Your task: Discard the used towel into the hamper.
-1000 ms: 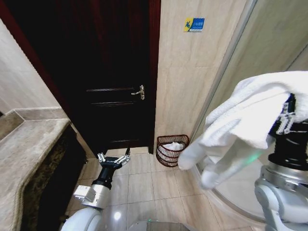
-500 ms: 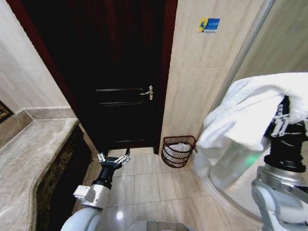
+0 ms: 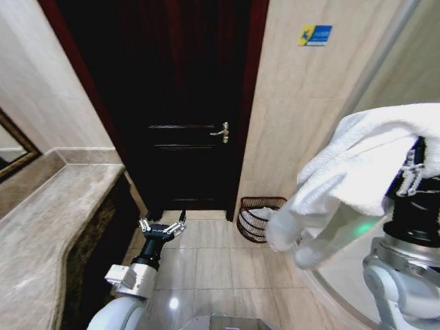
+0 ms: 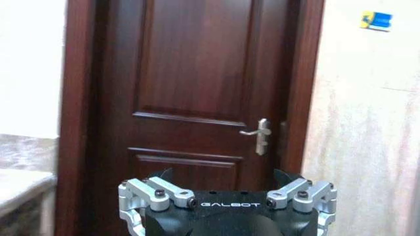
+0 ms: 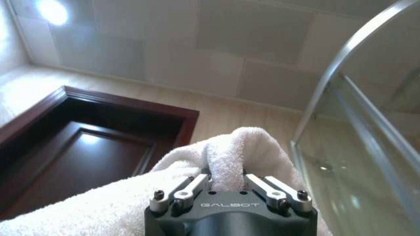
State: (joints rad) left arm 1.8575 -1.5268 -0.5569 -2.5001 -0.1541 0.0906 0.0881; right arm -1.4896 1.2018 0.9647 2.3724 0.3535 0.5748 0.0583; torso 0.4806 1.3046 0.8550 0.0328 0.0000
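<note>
Towel (image 3: 357,172), white, pinched in the closed right gripper (image 5: 227,183) and draped high at right; hamper (image 3: 260,218) on the floor against the wall beside the door (image 3: 182,103); left gripper (image 3: 163,226) low, fingers spread, empty.

left gripper (image 3: 162,227) low, spread | right gripper (image 5: 227,180) raised, clamped

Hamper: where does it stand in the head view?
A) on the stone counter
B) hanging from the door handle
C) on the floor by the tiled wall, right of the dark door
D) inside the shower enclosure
C: the hamper sits on the floor tiles against the tiled wall, just right of the dark door.
</note>
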